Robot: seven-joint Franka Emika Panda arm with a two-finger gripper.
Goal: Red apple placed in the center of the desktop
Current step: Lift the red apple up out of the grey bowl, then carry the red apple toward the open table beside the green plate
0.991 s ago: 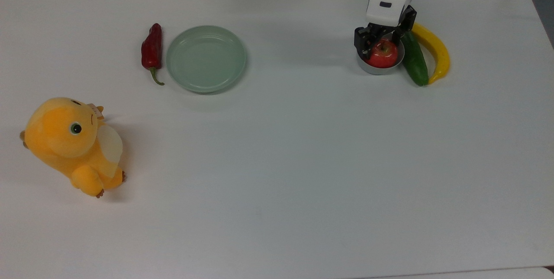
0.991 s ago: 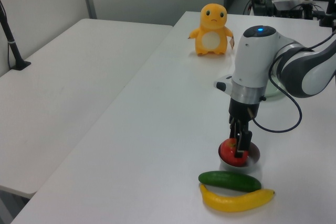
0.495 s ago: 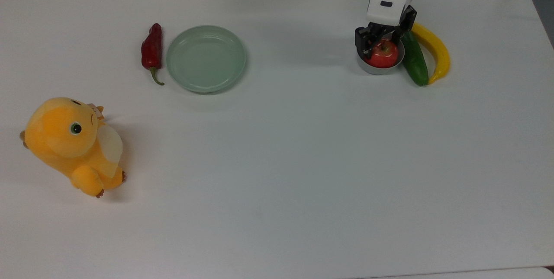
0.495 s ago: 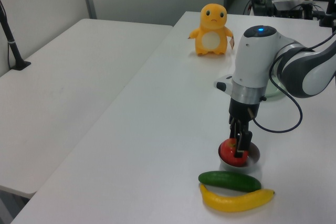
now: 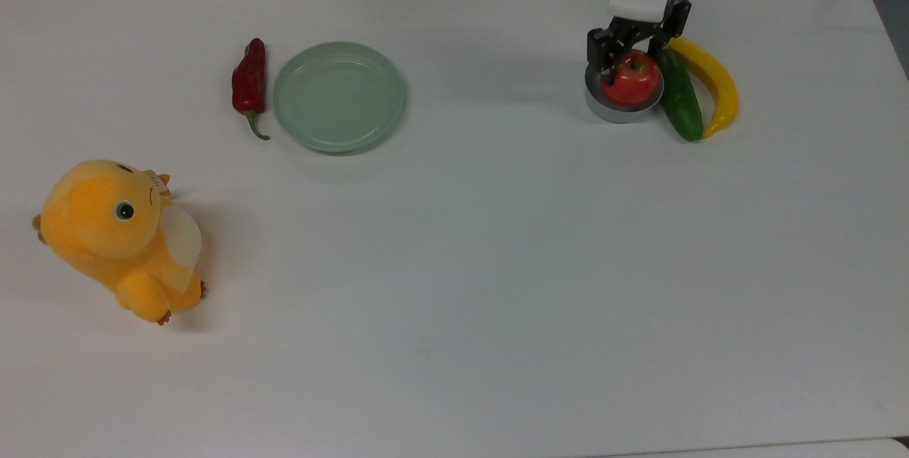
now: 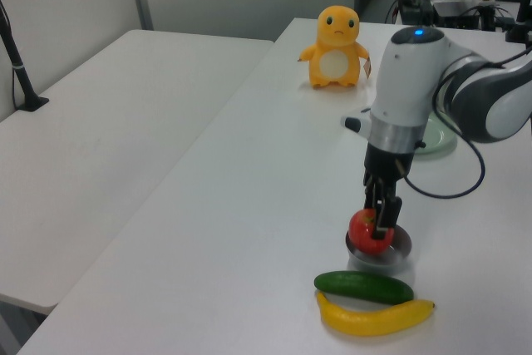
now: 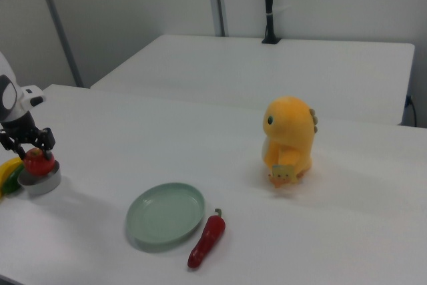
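Observation:
The red apple (image 5: 630, 80) (image 6: 367, 231) (image 7: 37, 163) hangs partly inside a small grey metal bowl (image 5: 615, 110) (image 6: 399, 248) (image 7: 40, 182), lifted clear of its bottom. My gripper (image 5: 632, 60) (image 6: 381, 227) (image 7: 28, 146) is shut on the apple, one black finger on each side. This is at the top view's upper right, far from the middle of the white desktop (image 5: 483, 252) (image 6: 274, 205) (image 7: 320, 231).
A green cucumber (image 5: 680, 97) (image 6: 363, 286) and a yellow banana (image 5: 712, 83) (image 6: 376, 317) lie right beside the bowl. A pale green plate (image 5: 339, 96) (image 7: 165, 215) and a dark red chili (image 5: 249, 82) (image 7: 207, 238) sit at the top view's upper left. An orange plush toy (image 5: 117, 238) (image 6: 334, 47) (image 7: 289, 138) stands at the top view's left edge.
The gripper has risen with the apple held in it, so the apple has come up off the bottom of the grey bowl. Nothing else moved.

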